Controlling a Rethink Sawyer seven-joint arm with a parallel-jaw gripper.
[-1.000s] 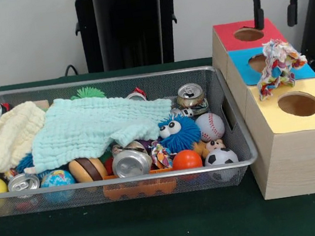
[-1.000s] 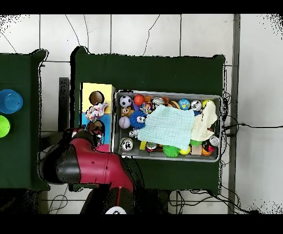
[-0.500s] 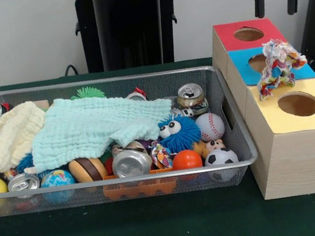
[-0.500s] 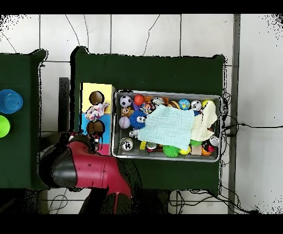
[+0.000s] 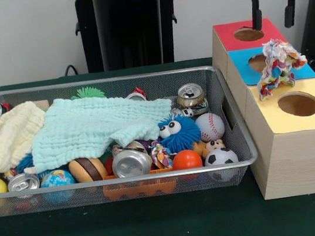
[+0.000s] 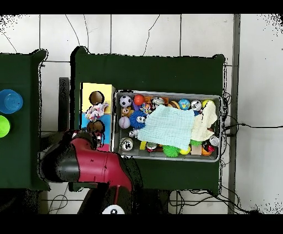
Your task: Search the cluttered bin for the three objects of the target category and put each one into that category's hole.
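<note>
We can read no text, label, brand or number in either view. The cans [image 5: 129,162] in the bin [image 5: 235,162] show mostly silver ends to us.

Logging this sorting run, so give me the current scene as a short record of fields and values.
gripper: gripper open, empty, above the blue-surround hole
rope toy: multicolour rope toy lying on the box top between the yellow- and blue-surround holes, not inside any hole
target hole: yellow-surround hole, nothing visible in it
bin: wire-mesh bin, full of clutter
cloths: pale blue cloth and cream cloth covering much of the bin
visible toy: fuzzy blue ball beside a baseball
</note>
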